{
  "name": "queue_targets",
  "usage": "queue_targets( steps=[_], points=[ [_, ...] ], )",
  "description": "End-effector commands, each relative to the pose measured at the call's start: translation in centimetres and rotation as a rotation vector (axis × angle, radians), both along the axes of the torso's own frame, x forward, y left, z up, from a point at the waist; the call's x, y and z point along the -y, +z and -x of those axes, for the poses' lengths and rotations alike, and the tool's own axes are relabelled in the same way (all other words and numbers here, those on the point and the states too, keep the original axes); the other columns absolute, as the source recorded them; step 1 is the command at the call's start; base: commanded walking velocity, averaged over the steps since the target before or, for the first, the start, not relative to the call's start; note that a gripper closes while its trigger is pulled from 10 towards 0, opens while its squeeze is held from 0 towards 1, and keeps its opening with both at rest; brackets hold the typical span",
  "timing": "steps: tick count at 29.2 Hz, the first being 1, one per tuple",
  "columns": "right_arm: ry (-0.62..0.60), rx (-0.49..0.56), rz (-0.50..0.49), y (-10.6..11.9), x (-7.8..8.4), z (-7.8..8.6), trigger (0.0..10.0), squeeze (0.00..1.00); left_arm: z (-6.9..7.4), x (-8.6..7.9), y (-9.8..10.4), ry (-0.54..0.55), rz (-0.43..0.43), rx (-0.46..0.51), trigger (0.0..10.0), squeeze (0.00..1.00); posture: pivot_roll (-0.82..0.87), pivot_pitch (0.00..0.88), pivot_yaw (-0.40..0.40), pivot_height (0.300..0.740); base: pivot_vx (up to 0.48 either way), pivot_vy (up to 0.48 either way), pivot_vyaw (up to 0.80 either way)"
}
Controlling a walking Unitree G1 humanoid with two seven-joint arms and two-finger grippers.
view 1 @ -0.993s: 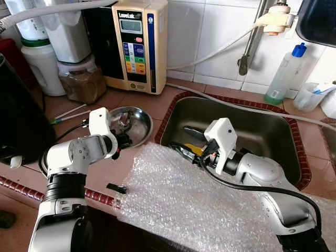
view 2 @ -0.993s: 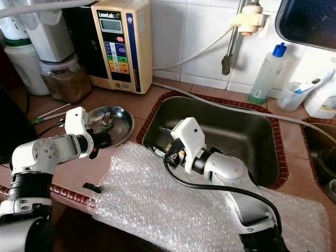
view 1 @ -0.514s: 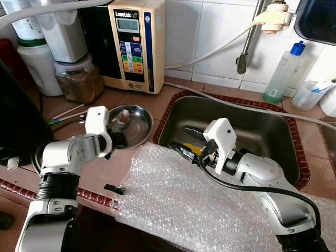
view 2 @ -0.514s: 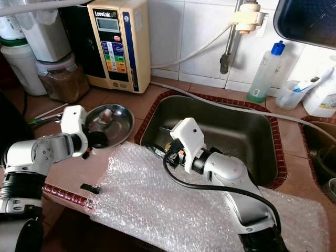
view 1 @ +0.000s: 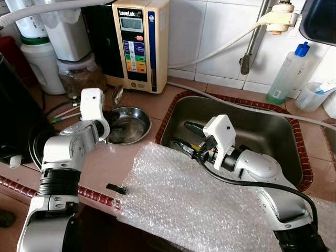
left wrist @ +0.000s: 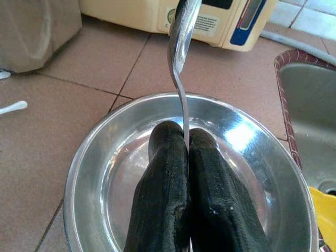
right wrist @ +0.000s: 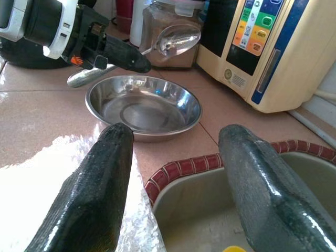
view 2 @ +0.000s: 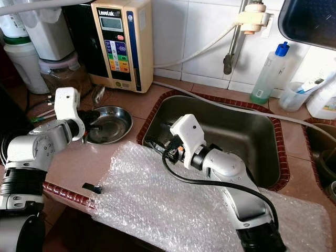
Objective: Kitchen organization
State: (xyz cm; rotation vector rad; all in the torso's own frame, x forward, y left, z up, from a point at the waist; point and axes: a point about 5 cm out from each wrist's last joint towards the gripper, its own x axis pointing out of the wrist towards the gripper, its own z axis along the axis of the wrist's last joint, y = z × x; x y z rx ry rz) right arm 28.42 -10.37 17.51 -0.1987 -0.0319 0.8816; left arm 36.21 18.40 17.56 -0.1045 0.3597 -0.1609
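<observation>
left wrist view: left gripper (left wrist: 185, 137) pinches spoon (left wrist: 180, 50) above bowl (left wrist: 100, 157).

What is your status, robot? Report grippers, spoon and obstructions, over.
Left gripper shut on spoon, held above steel bowl. Right gripper open at sink edge. Bubble wrap on counter, not blocking.

The tiled counter (view 1: 142, 105) carries a steel bowl (view 1: 126, 125) under the left gripper (left wrist: 186, 144) (bubble wrap (view 1: 189, 205) beside).
</observation>
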Motion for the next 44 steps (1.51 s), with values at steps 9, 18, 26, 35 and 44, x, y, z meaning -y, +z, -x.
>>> queue_targets(
  steps=[9,18,26,35,44],
  points=[
    [-0.035,0.016,-0.004,0.2,0.4,-0.7,10.0,0.00,-0.3,-0.3,1.5,0.027,-0.062,0.098,0.0,0.00,0.03,0.000,0.010,0.740,0.000,0.000,0.00],
    [-0.035,0.020,0.008,-0.2,0.0,-0.8,10.0,0.00,-0.8,-1.3,2.7,0.126,-0.075,0.211,10.0,1.00,0.03,0.000,0.008,0.740,0.000,0.000,0.00],
    [-0.038,0.026,0.017,-0.2,0.1,-0.9,10.0,0.00,-0.4,0.0,0.8,0.065,-0.080,0.123,10.0,1.00,0.03,0.000,0.005,0.740,0.000,0.000,0.00],
    [-0.040,0.026,0.020,-0.3,0.1,-0.9,10.0,0.00,-0.5,-0.4,-0.3,-0.014,-0.217,0.031,10.0,1.00,0.03,0.000,0.013,0.740,0.000,0.000,0.00],
    [-0.041,0.020,0.018,-0.5,0.2,-0.7,10.0,0.00,-1.5,-2.0,2.5,-0.209,-0.369,0.158,10.0,0.00,0.03,0.000,0.016,0.740,0.000,0.000,0.00]
  ],
)
